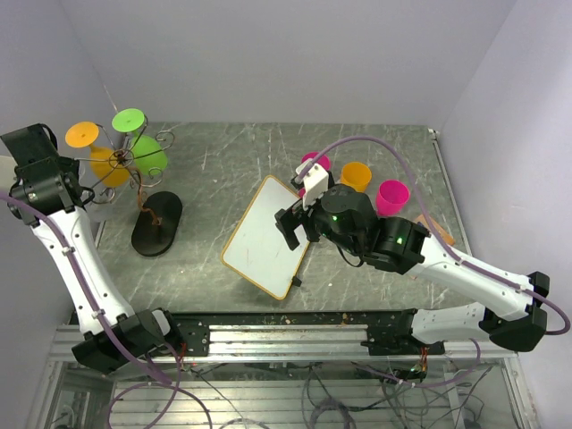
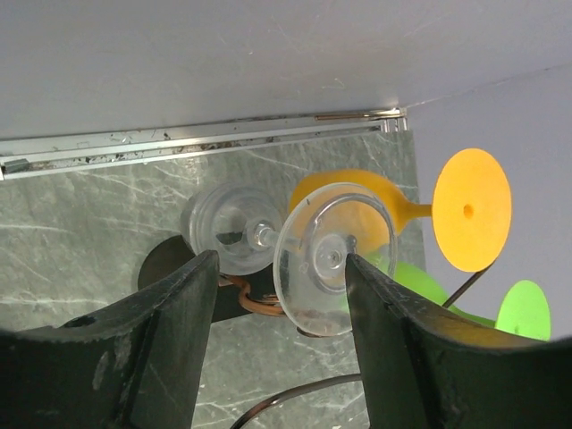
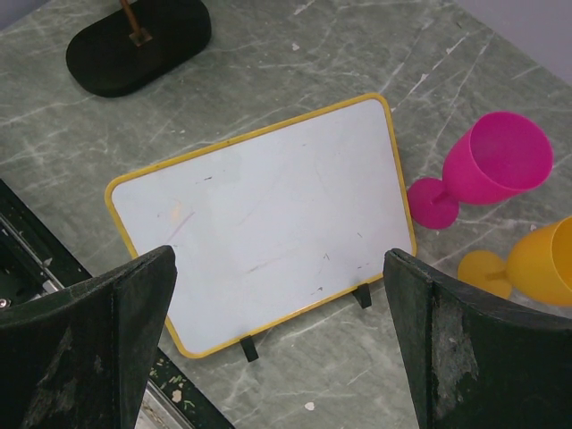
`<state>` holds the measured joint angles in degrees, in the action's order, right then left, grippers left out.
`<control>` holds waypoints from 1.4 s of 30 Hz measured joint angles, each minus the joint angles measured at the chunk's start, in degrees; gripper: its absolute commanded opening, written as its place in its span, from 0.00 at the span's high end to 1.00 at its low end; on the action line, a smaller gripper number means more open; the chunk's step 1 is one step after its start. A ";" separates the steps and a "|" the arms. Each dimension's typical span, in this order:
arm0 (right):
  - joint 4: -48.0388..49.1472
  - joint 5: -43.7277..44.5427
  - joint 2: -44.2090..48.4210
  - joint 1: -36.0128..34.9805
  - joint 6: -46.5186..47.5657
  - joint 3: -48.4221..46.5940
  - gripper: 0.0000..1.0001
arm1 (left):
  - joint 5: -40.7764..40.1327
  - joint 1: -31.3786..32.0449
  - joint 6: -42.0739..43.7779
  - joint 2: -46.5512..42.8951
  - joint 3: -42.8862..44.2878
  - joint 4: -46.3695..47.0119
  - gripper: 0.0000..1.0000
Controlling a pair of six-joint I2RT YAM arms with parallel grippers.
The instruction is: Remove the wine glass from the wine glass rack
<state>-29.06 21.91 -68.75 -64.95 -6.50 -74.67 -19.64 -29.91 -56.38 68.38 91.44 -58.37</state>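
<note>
While the left gripper [image 2: 279, 268] stands open at a middling width with nothing clamped, the round foot of the clear wine glass [image 2: 313, 259] sits between its two fingers. One finger lies just beside the rim of the foot; I cannot tell whether it touches. That glass hangs on the wire rack [image 1: 156, 223] at the far left of the table [image 1: 232, 161].

Three glasses hang on the rack: the clear one, an orange glass [image 2: 471, 208] just behind it, and a green glass [image 2: 523, 308] to the side.

The right gripper [image 3: 279, 259] is spread wide and holds nothing. It hangs over one white board with a yellow frame [image 3: 268, 214], well apart from the rack.

Three more glasses stand on the table beyond the board: two pink glasses [image 1: 315, 162] [image 1: 391, 195] and one orange cup [image 1: 356, 174] between them.
</note>
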 measured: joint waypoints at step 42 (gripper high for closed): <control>-2.14 -0.48 1.11 0.00 -0.44 -0.79 0.00 | 2.73 0.00 -0.07 -0.15 -0.44 4.59 0.93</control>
<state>-31.20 21.43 -67.64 -64.95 -6.94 -75.46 -16.91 -29.91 -56.45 68.23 91.00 -53.78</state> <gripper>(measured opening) 0.994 0.171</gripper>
